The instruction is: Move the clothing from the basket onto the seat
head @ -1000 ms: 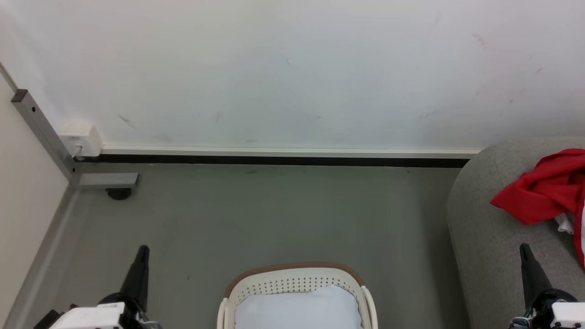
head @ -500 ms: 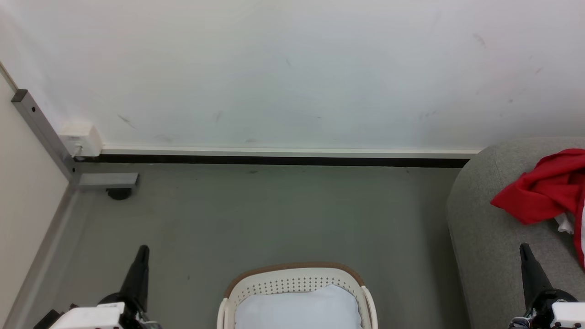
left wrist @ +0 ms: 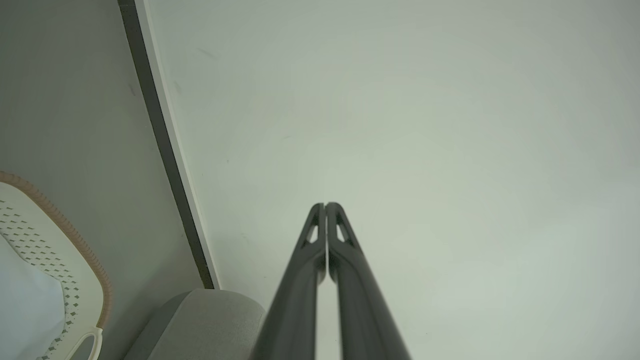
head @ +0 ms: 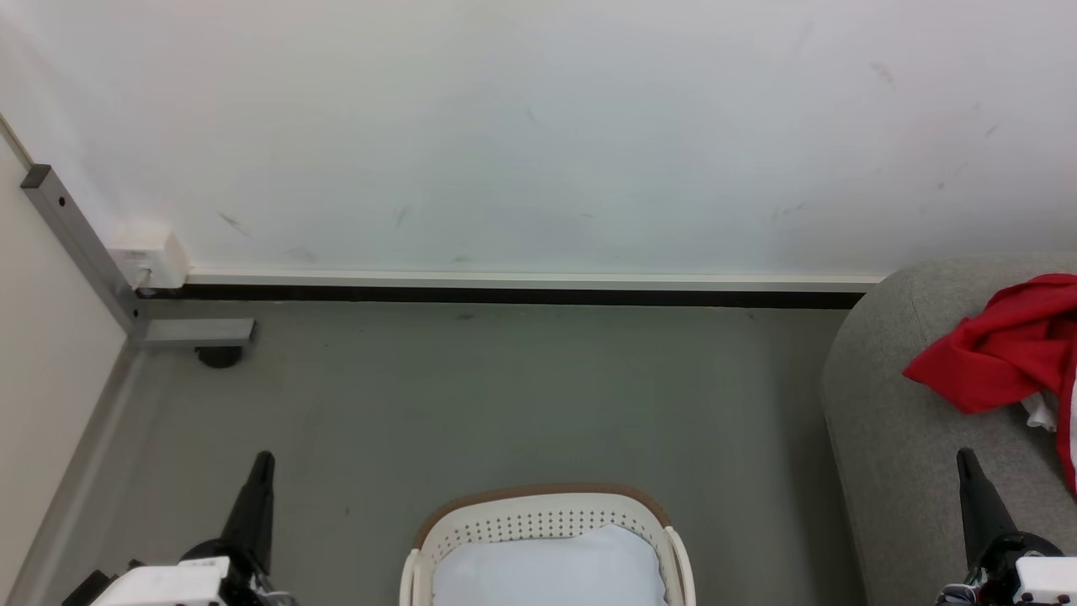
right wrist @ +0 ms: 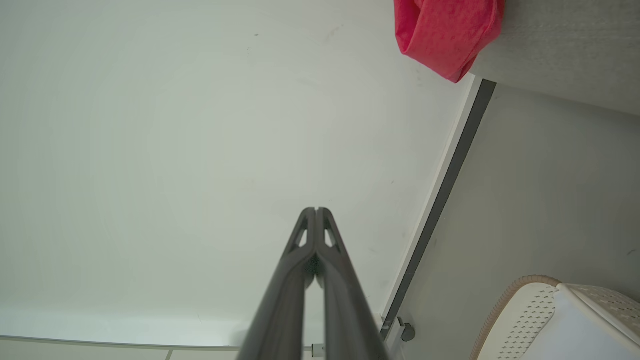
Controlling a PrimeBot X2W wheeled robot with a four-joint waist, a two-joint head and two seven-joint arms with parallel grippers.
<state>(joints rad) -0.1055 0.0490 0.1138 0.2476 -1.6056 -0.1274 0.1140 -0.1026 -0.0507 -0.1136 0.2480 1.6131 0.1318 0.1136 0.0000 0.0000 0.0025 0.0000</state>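
Both left tool [head: 263, 459] and right tool [head: 964, 455] are closed, empty; clothing [head: 1001, 353] lies on the seat [head: 883, 438], so you're likely finishing: recheck the basket [head: 538, 503].

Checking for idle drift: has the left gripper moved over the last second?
No. The left gripper sits in the same spot relative to the basket and the baseboard.

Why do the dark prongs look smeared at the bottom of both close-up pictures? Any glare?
Left wrist view: the left end effector is crisp at its tips, blurred near the lens, likely too close to focus. Right wrist view: same for the right end effector. Head view: soft even light, no glare, red clothing sharp.
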